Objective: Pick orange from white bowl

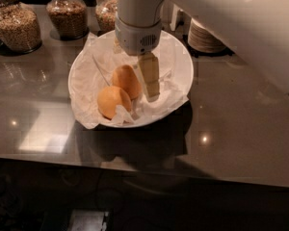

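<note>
Centre of the glossy dark countertop: white bowl, wide and shallow, lined with crumpled white paper that spills over the near-left rim. Inside, left of centre: orange, resting on the paper and touching a second orange just in front of it and to the left. Directly above the bowl: white arm, entering from the upper right and ending in a cylindrical wrist housing with a vent grille. Below the housing: gripper, tan, pointing down into the bowl at the level of the fruit, immediately beside the orange on the side nearer the bowl's middle. Contact with the skin not discernible. Fingers: apart. Along the back edge, left: three glass jars of grain or seeds. Behind the bowl, right: stack of small white plates, partly hidden by the arm.
</note>
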